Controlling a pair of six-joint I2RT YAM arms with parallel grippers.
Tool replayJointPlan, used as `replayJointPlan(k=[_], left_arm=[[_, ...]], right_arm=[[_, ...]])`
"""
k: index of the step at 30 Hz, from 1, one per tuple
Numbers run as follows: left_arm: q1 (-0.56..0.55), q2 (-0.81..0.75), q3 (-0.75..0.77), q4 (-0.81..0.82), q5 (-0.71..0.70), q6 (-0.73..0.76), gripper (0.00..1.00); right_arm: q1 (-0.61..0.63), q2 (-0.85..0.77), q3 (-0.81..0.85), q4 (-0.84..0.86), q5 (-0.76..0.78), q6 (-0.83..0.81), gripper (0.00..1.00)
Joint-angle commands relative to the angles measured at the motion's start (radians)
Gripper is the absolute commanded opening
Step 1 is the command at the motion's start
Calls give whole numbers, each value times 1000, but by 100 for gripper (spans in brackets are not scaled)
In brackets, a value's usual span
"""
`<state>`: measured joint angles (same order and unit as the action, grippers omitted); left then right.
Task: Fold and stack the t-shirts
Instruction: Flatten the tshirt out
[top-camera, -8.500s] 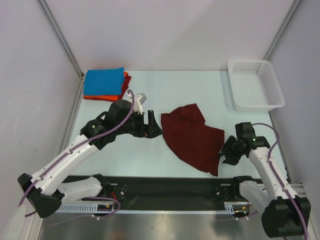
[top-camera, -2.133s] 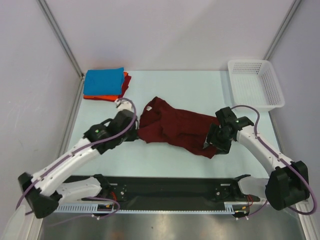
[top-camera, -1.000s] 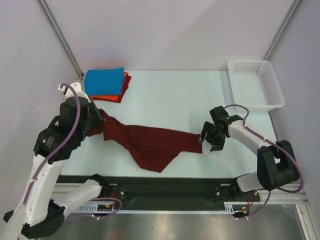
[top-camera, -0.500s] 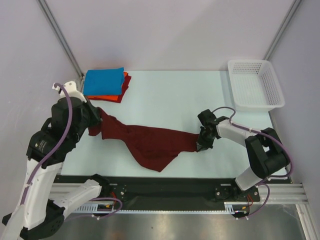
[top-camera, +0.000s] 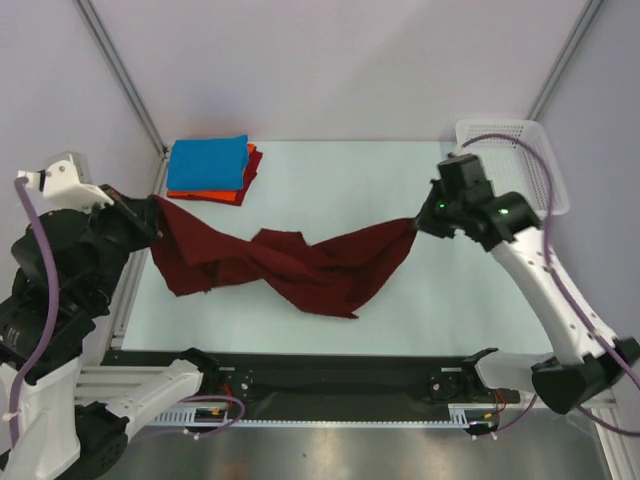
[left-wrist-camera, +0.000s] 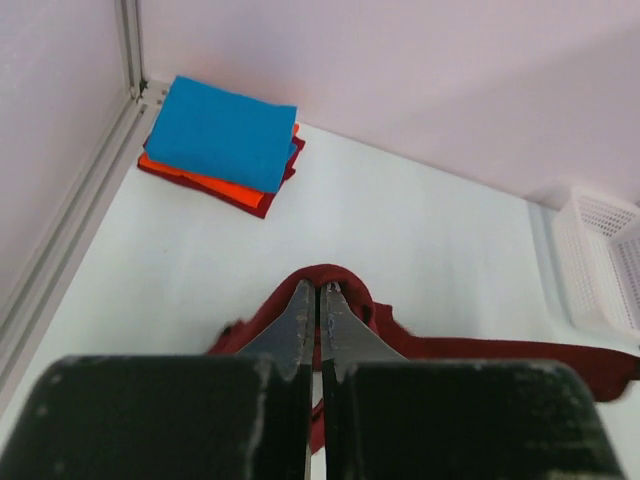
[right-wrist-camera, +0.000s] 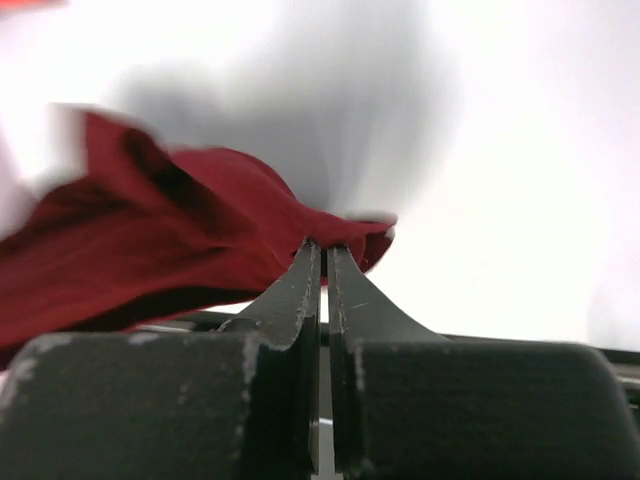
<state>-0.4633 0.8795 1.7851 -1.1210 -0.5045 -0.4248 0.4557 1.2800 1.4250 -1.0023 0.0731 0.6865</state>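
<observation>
Pinched at opposite ends by left gripper (top-camera: 152, 214) and right gripper (top-camera: 419, 223), both clamped tight: maroon t-shirt (top-camera: 290, 265), slung twisted left to right, middle sagging toward table (top-camera: 350, 185).

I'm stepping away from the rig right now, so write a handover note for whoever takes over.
Left end effector: shut on the maroon shirt, at its left end.
Right end effector: shut on its right end.
The maroon shirt is strung between them, twisted and unfolded.
Done: blue shirt folded on top of the orange shirt, far left corner.
Left: spread, fold and stack the maroon shirt.
</observation>
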Motion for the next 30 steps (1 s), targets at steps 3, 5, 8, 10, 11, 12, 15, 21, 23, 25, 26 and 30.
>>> replayJointPlan(k=[3, 5, 8, 10, 11, 12, 15, 21, 23, 25, 26, 30], left_arm=[[6, 32, 48, 49, -48, 44, 0], [6, 39, 46, 44, -48, 44, 0], [6, 50, 37, 35, -68, 49, 0], [6, 61, 25, 30, -51, 50, 0], [6, 64, 14, 32, -31, 47, 0], [6, 62, -4, 39, -10, 49, 0], [8, 49, -172, 82, 66, 29, 0], [6, 55, -444, 167, 86, -60, 0], [8, 61, -452, 164, 69, -66, 0], [6, 64, -454, 149, 60, -62, 0], [6, 58, -463, 150, 57, -60, 0], [6, 44, -492, 159, 63, -63, 0]], right_arm=[[-48, -48, 251, -214, 97, -34, 0], [-66, 1, 357, -213, 102, -54, 0], [-98, 47, 423, -184, 71, -56, 0], [-158, 68, 390, -99, -2, -65, 0], [-182, 114, 365, -79, -37, -68, 0], [-204, 145, 342, -14, -100, -74, 2], [-247, 259, 232, 208, -140, -139, 12], [-238, 499, 348, 113, -75, -238, 54], [-168, 460, 307, 76, 63, -281, 64], [-115, 377, 220, 50, 97, -306, 64], [-63, 342, 175, 30, 100, -311, 64], [43, 170, -102, 43, -16, -233, 52]])
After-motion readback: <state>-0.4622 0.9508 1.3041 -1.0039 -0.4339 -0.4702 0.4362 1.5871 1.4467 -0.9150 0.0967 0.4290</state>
